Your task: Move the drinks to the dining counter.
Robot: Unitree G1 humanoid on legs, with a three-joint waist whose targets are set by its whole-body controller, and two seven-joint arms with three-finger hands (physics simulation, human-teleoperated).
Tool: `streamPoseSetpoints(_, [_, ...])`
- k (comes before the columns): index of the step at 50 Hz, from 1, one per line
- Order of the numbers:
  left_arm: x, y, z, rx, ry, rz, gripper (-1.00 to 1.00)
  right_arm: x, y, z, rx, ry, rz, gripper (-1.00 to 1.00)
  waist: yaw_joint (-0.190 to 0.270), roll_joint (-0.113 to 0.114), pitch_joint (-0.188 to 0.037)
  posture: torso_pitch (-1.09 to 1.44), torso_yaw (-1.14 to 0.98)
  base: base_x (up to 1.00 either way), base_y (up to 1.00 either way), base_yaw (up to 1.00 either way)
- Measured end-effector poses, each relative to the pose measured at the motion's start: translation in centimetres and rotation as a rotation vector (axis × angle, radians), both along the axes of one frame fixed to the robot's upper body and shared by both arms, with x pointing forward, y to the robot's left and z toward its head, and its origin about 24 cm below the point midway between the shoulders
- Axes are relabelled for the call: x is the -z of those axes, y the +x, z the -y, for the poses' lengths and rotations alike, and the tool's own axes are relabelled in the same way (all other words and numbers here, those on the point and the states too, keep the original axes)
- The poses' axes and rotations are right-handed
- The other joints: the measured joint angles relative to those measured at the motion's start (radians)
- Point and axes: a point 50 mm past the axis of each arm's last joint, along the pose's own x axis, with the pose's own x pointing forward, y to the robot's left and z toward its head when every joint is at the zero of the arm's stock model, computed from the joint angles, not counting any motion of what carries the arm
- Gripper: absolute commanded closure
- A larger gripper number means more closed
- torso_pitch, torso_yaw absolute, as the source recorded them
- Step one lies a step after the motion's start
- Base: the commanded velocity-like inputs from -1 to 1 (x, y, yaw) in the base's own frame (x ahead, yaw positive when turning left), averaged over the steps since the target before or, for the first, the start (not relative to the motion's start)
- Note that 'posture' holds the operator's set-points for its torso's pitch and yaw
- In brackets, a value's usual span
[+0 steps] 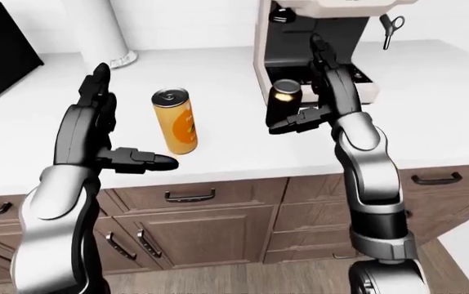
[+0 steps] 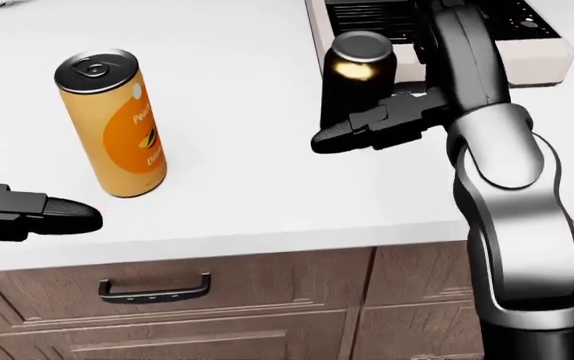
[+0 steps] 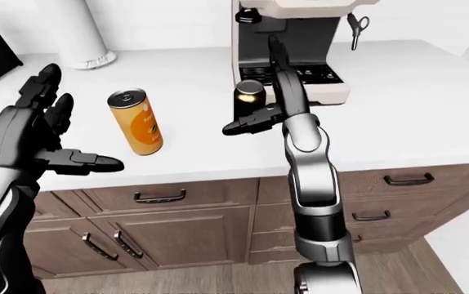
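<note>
Right now two drink cans stand up straight on the white tabletop (image 2: 247,195). The orange can (image 2: 115,124) is on the left of the head view, with a dark round top and a fruit picture on its side. The black can (image 2: 355,79) is on the right, just beside the bottom of a cream coffee machine (image 1: 320,46) with a dark grill tray. The two cans are well apart from each other. The right hand (image 2: 392,120) is next to the black can, on its right side. One of its fingers (image 2: 342,137) sticks out flat across the low part of the can, and the others reach up beside it. The fingers are spread wide and are not closed around the can. I cannot tell if they touch it. The left hand (image 1: 108,138) is near the orange can, down and to the left of it in the left-eye view. Its fingers are spread wide too, with one finger (image 2: 62,212) pointing flat toward the can and the others pointing up. This hand is apart from the can and holds nothing. Under the tabletop are brown wood drawers (image 2: 167,289) with dark handles. At the top left of the left-eye view stand a white roll (image 1: 95,30) and a black box (image 1: 2,52).
</note>
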Motion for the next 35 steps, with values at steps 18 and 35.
streamPoseSetpoints(18, [0.3, -0.2, -0.1, -0.001, 0.0, -0.006, -1.0, 0.6, 1.7, 0.5, 0.007, -0.035, -0.019, -1.0, 0.004, -0.003, -0.008, 0.0, 0.0, 0.0, 0.0, 0.0])
streamPoseSetpoints(35, [-0.1, -0.3, -0.3, -0.005, 0.003, 0.003, -1.0, 1.4, 3.5, 0.4, 0.011, -0.035, -0.031, -0.75, 0.0, 0.001, -0.007, 0.0, 0.0, 0.0, 0.0, 0.0])
